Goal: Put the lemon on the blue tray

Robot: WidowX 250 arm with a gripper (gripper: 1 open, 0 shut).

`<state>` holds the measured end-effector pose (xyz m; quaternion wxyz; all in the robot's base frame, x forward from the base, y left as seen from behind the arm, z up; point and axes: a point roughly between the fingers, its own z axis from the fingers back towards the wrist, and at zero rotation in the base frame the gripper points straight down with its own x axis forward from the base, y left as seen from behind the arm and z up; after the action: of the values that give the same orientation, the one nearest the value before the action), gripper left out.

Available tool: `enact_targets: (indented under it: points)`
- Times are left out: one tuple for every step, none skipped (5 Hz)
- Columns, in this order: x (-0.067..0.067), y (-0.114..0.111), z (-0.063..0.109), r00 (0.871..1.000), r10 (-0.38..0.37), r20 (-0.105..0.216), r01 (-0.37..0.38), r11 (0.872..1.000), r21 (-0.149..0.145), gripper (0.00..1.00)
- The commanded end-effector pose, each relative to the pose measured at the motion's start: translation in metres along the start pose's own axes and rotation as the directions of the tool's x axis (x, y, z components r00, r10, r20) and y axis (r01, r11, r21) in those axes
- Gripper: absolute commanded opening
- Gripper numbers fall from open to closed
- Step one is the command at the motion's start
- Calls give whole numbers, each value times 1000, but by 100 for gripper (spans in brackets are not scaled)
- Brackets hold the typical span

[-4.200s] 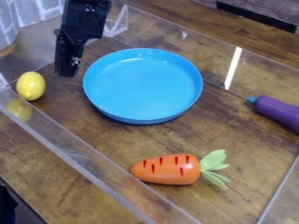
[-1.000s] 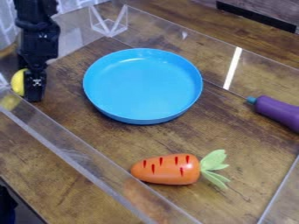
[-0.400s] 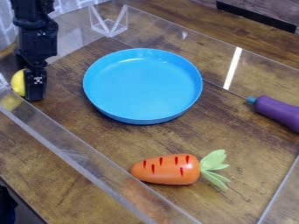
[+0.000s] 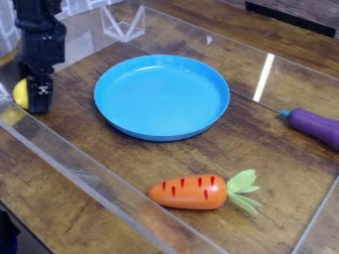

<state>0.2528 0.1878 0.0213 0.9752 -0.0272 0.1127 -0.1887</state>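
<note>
So, black arm coming down from the top left corner, nearly vertical, tipped only slightly, with the gripper [image 4: 36,96] pointing down at the wooden table [image 4: 119,169] right by the left edge. Sitting over the lemon [image 4: 20,93], which mostly hides behind the black fingers [image 4: 43,96], just a sliver of yellow peeking out on the left side. Can't tell from this angle whether the jaws are spread or pinching the fruit, too dark and too much in the way. Blue tray [image 4: 162,96] empty in the middle of the table, just to the right of the gripper, not touching it. Orange carrot [image 4: 192,191] with green leaves lying near the front, well apart from everything, and a purple eggplant [image 4: 315,125] off at the right edge. Clear plastic wall [image 4: 79,169] running along the table's sides.
</note>
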Motion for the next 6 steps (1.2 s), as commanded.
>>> enact_targets:
  points:
    - [0, 0, 4, 1000, 0, -6, 0, 1000, 6, 0]
    - [3, -2, 7, 1000, -3, -10, 4, 1000, 11, 0]
    - [7, -4, 13, 1000, -8, -14, 8, 1000, 21, 0]
    - [12, -9, 22, 1000, -14, -19, 15, 999, 35, 0]
    - [15, -12, 26, 1000, -19, -22, 20, 999, 33, 0]
    - [16, -12, 27, 999, -20, -26, 21, 999, 30, 0]
